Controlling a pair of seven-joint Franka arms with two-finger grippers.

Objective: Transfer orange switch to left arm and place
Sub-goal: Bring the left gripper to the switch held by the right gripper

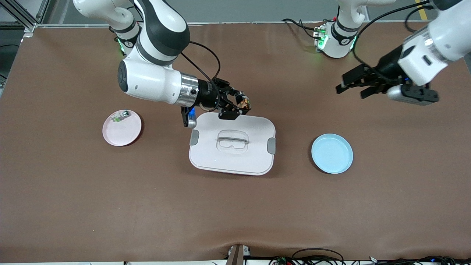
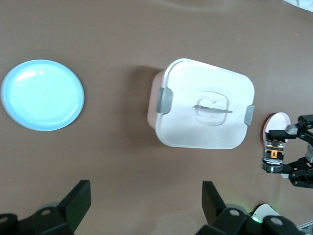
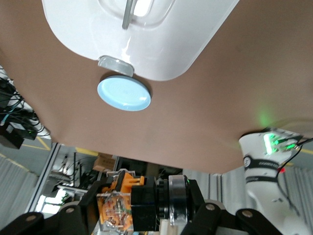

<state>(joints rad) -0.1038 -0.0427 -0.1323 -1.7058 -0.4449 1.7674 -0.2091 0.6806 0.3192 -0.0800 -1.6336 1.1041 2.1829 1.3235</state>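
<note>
White rounded box [image 1: 232, 147] with grey clips sits under our right gripper [image 1: 235, 105], clamped on the small black-and-orange switch [image 1: 243, 102]; left gripper [image 1: 355, 86] moves wide open and empty over bare table, so we risk clipping the lid or fumbling the handover.

A robotics lab — brown-covered table [image 1: 73, 206], aluminium framing [image 1: 22, 14], loose cables [image 1: 316, 254].

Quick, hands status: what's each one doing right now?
Right hand: shut on the orange switch, up over the box edge.
Left hand: open, holding nothing, moving through the air above the table.
</note>
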